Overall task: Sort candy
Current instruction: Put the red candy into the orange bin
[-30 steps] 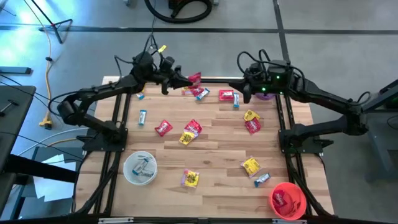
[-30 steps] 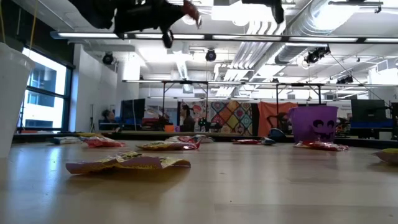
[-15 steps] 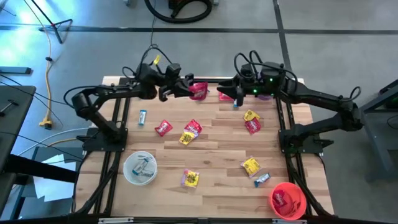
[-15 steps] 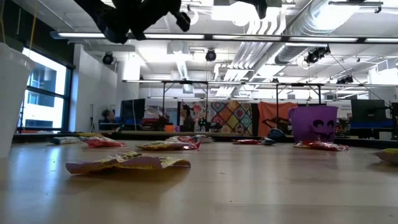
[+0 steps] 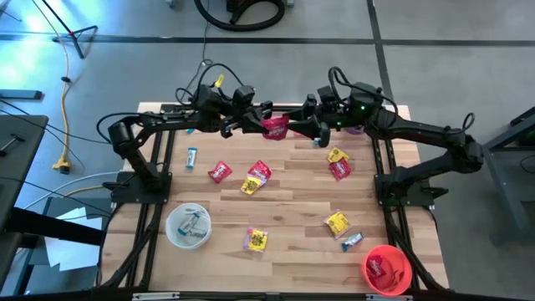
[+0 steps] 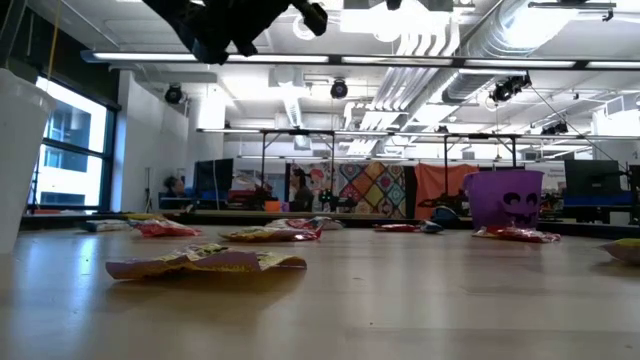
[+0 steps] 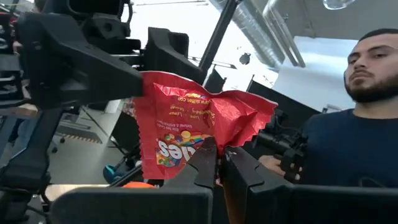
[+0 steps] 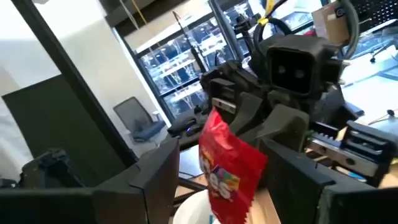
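A: Where is the red candy packet [image 5: 275,127] at this moment?

B: Up in the air over the far side of the table [image 5: 284,209], between the two arms. The left gripper [image 5: 264,123] has its jaws pressed together on one edge of it; the left wrist view shows the packet [image 7: 193,134] standing up out of the closed fingers [image 7: 200,163].

A: And the right gripper [image 5: 294,126]?

B: It faces the left one, just beside the packet. Its jaws are spread wide, and in the right wrist view the packet [image 8: 227,163] hangs in the gap between them, touching neither finger as far as I can tell.

A: What about the rest of the candy?

B: Scattered on the table below and nearer than the jaws: a red one [image 5: 220,171], a yellow and red pair [image 5: 256,177], a yellow one [image 5: 337,222], another yellow one [image 5: 256,241], a small blue one [image 5: 192,156]. The white bowl [image 5: 188,226] holds pale wrappers, and the red bowl [image 5: 387,269] holds a red one. The purple bowl [image 6: 506,199] stands at the far edge beyond the right gripper.

A: Anyone in the room?

B: A person [image 7: 357,130] in a dark top shows behind the packet in the left wrist view.
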